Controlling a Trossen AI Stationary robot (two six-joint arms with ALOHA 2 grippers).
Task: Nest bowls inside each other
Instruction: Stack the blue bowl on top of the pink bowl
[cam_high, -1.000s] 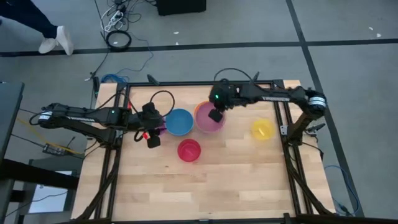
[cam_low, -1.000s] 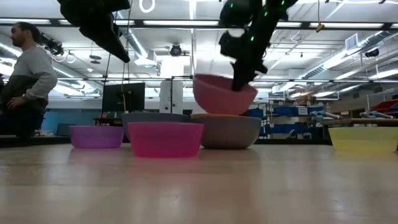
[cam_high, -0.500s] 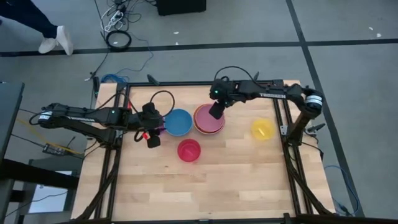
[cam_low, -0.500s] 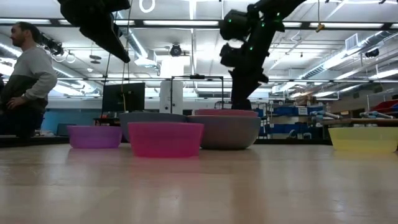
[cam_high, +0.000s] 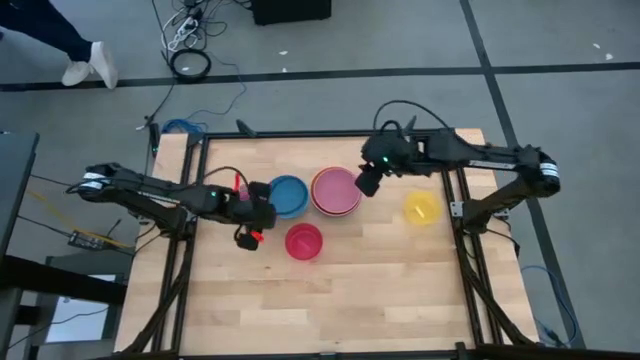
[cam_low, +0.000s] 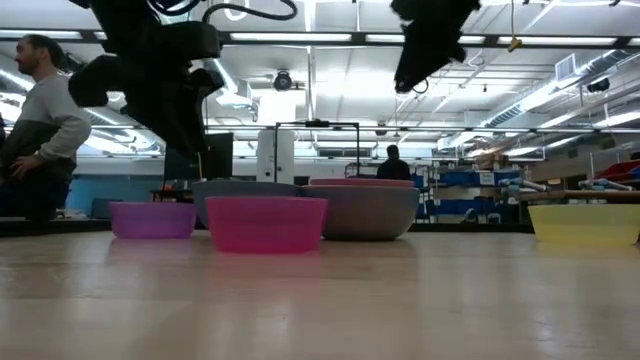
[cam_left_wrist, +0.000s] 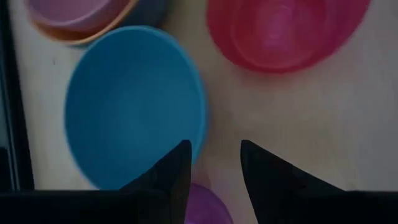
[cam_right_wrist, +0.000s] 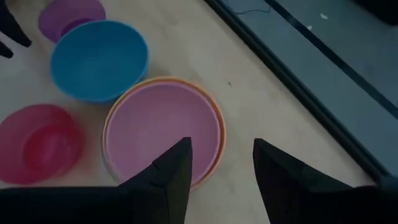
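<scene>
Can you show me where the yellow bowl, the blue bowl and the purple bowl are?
yellow bowl (cam_high: 423, 207), high view, its inside.
blue bowl (cam_right_wrist: 99, 58), right wrist view, its inside.
purple bowl (cam_low: 154, 219), low view, its side wall.

Two dark jointed arms, black cables looping over them, a green light on the right arm (cam_high: 450, 155).

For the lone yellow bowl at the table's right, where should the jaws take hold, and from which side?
Probably its thin rim, from above. The yellow bowl sits upright, mouth up, clear of the other bowls, so one jaw can drop inside and one outside. The right gripper, open, is nearest.
</scene>
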